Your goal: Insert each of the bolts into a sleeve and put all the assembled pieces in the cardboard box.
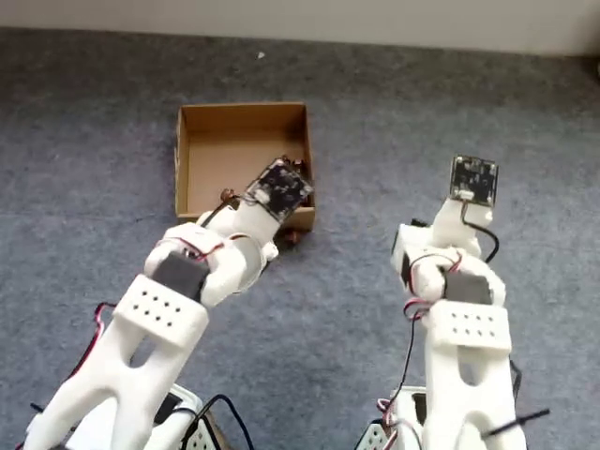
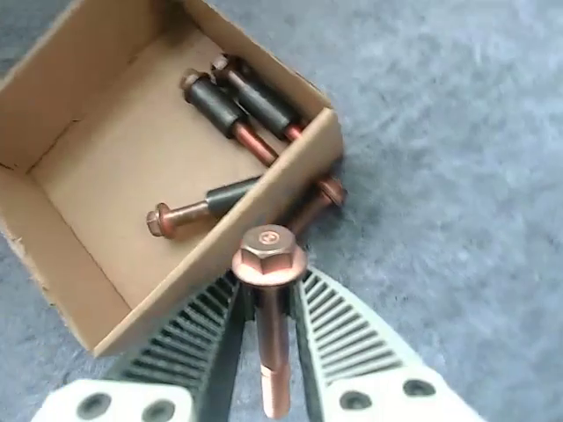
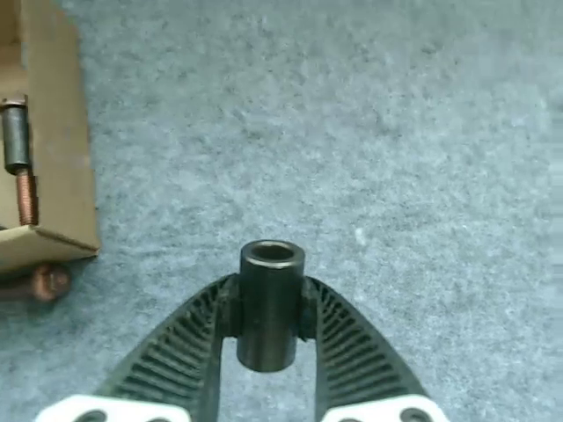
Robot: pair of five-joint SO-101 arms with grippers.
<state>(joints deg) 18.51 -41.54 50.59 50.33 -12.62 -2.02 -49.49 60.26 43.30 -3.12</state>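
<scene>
Bolt (image 2: 273, 334): copper-coloured, hex flange head, bare shank. It is clamped between the ribbed jaws of my left gripper (image 2: 268, 290), just outside the near wall of the cardboard box (image 2: 220, 255).

Sleeve (image 3: 268, 308): black tube with the open bore showing, pinched in my right gripper (image 3: 268, 290) over grey carpet (image 3: 396, 132), well apart from the box.

The box holds three sleeved bolts (image 2: 220, 104). Another bolt (image 2: 318, 198) lies on the carpet just beside the box's outer corner.

My left arm (image 1: 187, 272) angles in over that corner. My right arm (image 1: 459, 281) points straight ahead.
</scene>
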